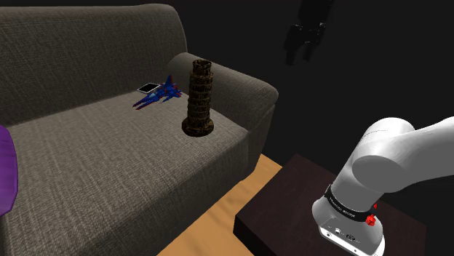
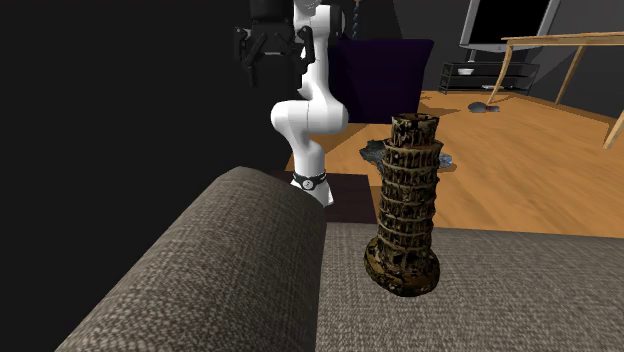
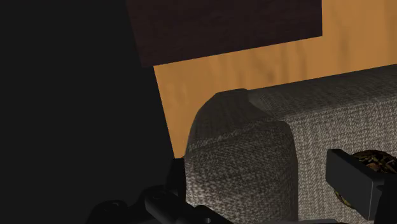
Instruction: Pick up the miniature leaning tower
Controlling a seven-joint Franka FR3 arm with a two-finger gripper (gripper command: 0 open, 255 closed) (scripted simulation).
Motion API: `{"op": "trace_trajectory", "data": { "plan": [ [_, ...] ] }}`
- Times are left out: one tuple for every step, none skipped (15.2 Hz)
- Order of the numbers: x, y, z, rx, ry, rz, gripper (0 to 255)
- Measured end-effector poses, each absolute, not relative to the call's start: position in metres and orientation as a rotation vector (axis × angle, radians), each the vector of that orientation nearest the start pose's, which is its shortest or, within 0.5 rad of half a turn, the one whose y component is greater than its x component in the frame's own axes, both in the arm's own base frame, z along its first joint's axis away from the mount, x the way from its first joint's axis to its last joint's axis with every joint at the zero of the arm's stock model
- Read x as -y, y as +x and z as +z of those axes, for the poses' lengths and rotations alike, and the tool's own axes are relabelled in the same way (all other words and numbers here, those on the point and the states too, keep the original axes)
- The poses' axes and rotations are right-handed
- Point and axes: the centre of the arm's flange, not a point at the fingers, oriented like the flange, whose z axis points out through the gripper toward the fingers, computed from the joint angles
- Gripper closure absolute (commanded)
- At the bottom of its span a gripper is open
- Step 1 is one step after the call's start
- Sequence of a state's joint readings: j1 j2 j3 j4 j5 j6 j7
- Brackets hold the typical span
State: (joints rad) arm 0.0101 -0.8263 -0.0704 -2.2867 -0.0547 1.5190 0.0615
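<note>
The tower (image 1: 198,98) stands upright on the sofa (image 1: 109,167) seat, right beside the armrest (image 1: 244,86), leaning slightly on its round base. Just behind it lie a blue toy jet (image 1: 161,93) and a small black tablet with a white rim (image 1: 148,88). Up in the dark hangs the tool (image 1: 304,51), well above and apart from the tower, its fingers spread with nothing between them. From the wrist, the tower's top (image 3: 376,163) peeks out behind one finger (image 3: 351,181).

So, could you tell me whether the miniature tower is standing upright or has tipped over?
Standing: the tower rests on its base on the sofa seat.
</note>
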Motion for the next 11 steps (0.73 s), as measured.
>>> {"op": "trace_trajectory", "data": {
  "plan": [
    [0.032,0.29,0.63,-0.165,-3.138,-0.09,0],
    [0.028,0.294,0.63,-0.164,-3.136,-0.089,0],
    [0.022,0.3,0.631,-0.163,-3.133,-0.086,0],
    [0.013,0.307,0.631,-0.161,-3.129,-0.082,0],
    [0.002,0.315,0.629,-0.16,-3.125,-0.078,0],
    [-0.006,0.325,0.631,-0.158,-3.12,-0.075,0],
    [-0.016,0.334,0.631,-0.157,-3.115,-0.071,0],
    [-0.024,0.341,0.631,-0.156,-3.11,-0.067,0],
    [-0.031,0.352,0.63,-0.154,-3.106,-0.064,0],
    [-0.041,0.361,0.63,-0.152,-3.101,-0.06,0],
    [-0.052,0.37,0.633,-0.151,-3.096,-0.056,0]
  ]
}}
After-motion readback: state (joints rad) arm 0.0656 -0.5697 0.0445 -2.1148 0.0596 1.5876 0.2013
